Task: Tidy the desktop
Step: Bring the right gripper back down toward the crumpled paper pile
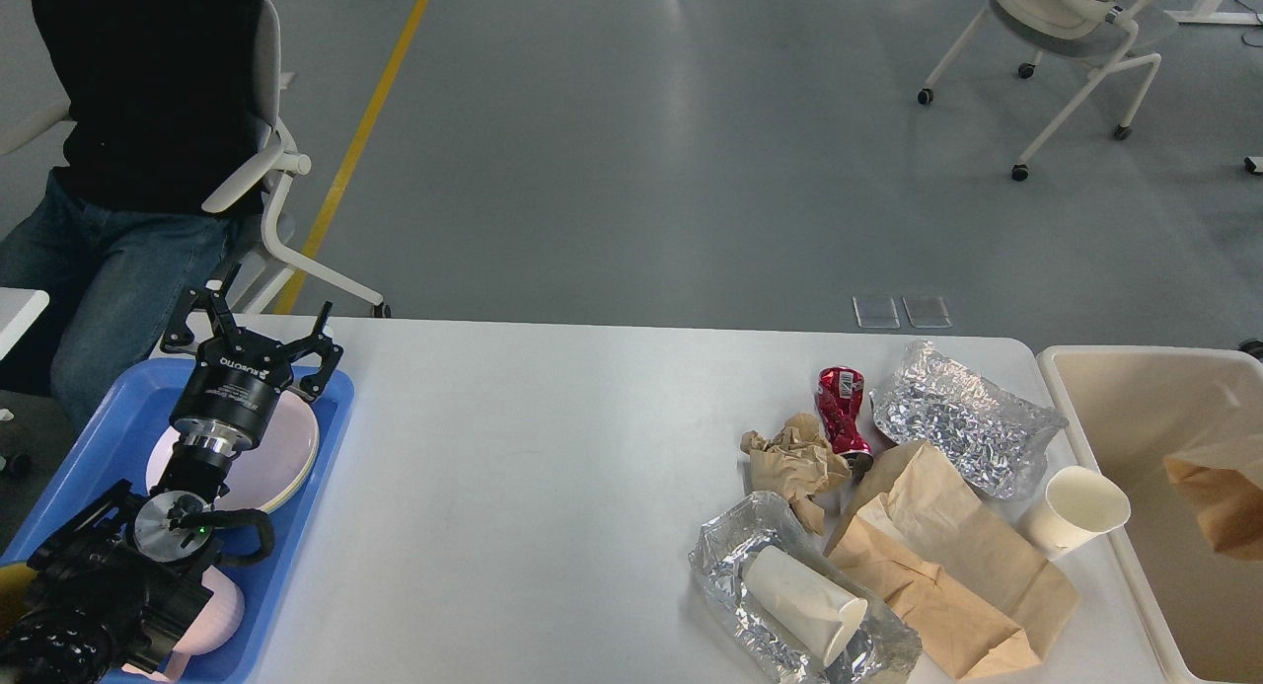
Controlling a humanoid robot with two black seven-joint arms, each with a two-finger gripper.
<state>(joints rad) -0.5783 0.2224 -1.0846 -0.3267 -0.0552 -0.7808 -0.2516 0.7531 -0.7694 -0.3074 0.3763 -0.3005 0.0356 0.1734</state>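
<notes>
Tabletop [553,467] litter sits at your right, tray at your left.
Your left hand [255,329] hovers with fingers spread apart over the pink plate [286,457] in the blue tray [296,566]. Across the tabletop lie a crushed red can [841,408], crumpled foil [962,418], brown paper bag [947,566] and two paper cups, one [1071,511] beside the cream bin [1105,437]. Your right hand is out of view.

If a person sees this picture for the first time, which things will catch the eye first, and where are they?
The eye falls first on the heap of rubbish at the right end of the desktop: a crushed red can, crumpled foil, a brown paper bag and a paper cup lying on its side. At the far left, the left gripper, open, hangs over a pink plate in a blue tray.
</notes>
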